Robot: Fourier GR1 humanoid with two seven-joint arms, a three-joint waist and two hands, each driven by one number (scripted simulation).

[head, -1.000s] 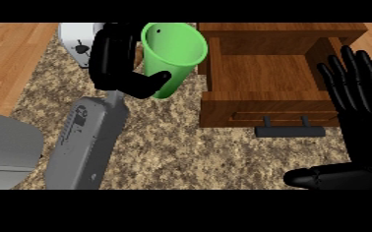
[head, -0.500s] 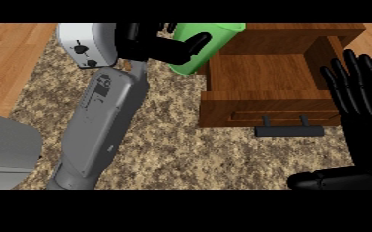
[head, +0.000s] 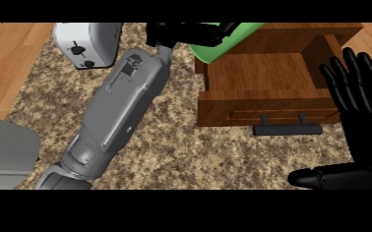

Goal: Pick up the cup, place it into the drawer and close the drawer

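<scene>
The left hand (head: 185, 32) is curling its fingers around the green cup (head: 222, 42), holding it tilted over the open drawer's (head: 262, 73) far left corner. The right hand (head: 352, 98) is resting spread beside the drawer.

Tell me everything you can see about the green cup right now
The green cup looks like smooth bright green plastic. Only part of it shows: its top runs out of view at the upper edge, and the left hand is curled round it, hiding much of its side. It is tilted, held at the far left corner of the open wooden drawer, its lower edge overlapping the drawer's rim. Whether it touches the drawer cannot be told.
</scene>
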